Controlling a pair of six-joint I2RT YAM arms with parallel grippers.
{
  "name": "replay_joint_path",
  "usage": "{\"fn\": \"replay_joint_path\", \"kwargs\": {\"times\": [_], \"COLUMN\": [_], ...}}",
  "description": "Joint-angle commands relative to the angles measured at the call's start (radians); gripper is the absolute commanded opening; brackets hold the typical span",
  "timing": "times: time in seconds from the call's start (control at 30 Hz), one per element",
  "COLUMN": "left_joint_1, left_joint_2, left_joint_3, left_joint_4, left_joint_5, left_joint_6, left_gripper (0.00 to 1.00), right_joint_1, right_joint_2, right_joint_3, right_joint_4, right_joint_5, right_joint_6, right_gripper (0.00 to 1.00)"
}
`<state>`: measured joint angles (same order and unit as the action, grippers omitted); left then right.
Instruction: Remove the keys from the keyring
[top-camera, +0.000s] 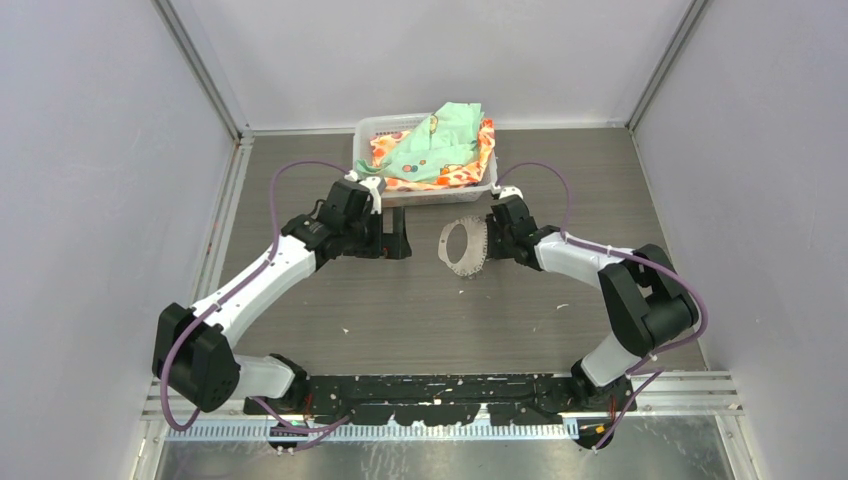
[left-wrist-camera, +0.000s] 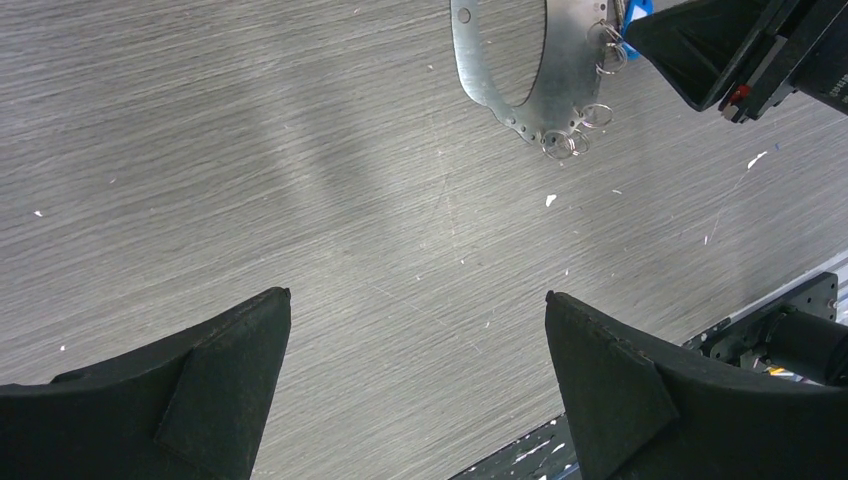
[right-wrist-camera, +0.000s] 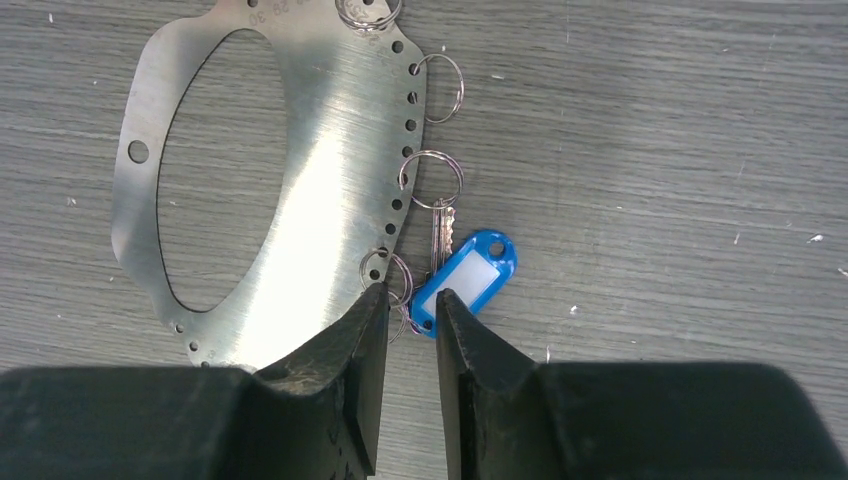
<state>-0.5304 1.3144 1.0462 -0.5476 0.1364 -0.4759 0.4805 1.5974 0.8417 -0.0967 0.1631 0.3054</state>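
My right claw (right-wrist-camera: 411, 300), narrow, sits by the small silver keys (right-wrist-camera: 441, 225), likely light and slippery; I'd pinch their stiff blue plastic tag (right-wrist-camera: 468, 275).

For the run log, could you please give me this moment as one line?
left gripper: open, away from keyring | right gripper: jaws narrow at keys, grip unclear | keys: attached to keyring

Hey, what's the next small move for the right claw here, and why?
Probably close the right claw fully, then pull gently. Its tips straddle the lower end of the blue tag, and a narrow gap shows between them.
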Motion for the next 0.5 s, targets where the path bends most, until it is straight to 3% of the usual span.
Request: {"fn": "replay_joint_path", "kwargs": {"times": [0.0, 0.47], "left_joint_1": [0.006, 0.006], "left_joint_2": [-0.003, 0.008], "left_joint_3": [0.035, 0.038], "left_joint_4": [-0.006, -0.001], "left_joint_5": [0.023, 0.035], "left_joint_6": [0.017, 0.016], "left_gripper": [1.00, 1.00], "right_joint_1": [-0.001, -0.001], "right_joint_2": [-0.012, 0.026], "right_joint_3": [0.013, 0.017], "right_joint_4": [0.047, 0.082], "right_joint_5": [-0.013, -0.061], "right_joint_6": [-0.026, 0.006], "right_gripper": [0.29, 0.34]}}
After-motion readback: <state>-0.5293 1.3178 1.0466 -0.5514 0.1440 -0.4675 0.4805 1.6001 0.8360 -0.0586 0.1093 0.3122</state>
